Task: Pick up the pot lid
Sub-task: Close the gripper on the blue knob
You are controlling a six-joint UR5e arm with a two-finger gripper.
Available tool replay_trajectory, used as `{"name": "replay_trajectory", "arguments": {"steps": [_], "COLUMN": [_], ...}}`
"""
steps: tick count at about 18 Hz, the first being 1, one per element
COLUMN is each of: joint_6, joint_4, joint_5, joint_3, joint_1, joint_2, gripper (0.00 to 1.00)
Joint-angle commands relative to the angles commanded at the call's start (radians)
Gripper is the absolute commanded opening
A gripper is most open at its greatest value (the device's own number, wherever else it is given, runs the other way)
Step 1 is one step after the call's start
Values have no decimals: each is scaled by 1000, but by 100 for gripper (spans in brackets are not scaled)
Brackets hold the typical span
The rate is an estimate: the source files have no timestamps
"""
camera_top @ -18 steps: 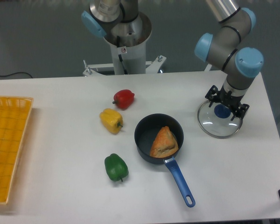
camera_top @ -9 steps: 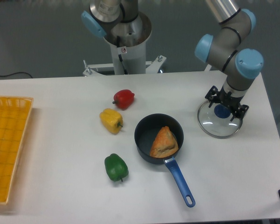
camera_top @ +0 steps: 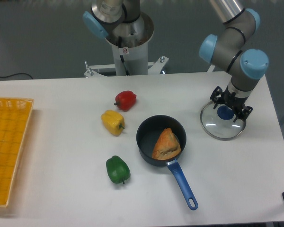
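My gripper reaches down from the upper right, over the upper part of the pot lid. Its two fingers stand apart, one toward the left and one toward the right, so it is open. The pot lid is a round, clear disc with a thin rim, lying flat at the right of the table. Its blue knob shows just below and between the fingertips. Whether either finger touches the lid or knob I cannot tell. Part of the lid's upper edge is hidden behind the gripper.
Left of the lid is a black pan holding a brown-orange piece, its blue handle pointing lower right. Farther left lie a red pepper, a yellow pepper and a green pepper. An orange-yellow crate stands at the left edge.
The arm and gripper have shifted only very slightly over the lid. The fingers remain apart, and the lid, pan and peppers have stayed in place.
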Motion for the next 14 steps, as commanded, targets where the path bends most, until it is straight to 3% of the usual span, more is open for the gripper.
{"name": "replay_trajectory", "arguments": {"steps": [10,14], "joint_6": [-6,-11], "joint_4": [0,0], "joint_5": [0,0], "joint_3": [0,-2], "joint_1": [-3,-5], "joint_2": [2,2], "gripper": [85,74]}}
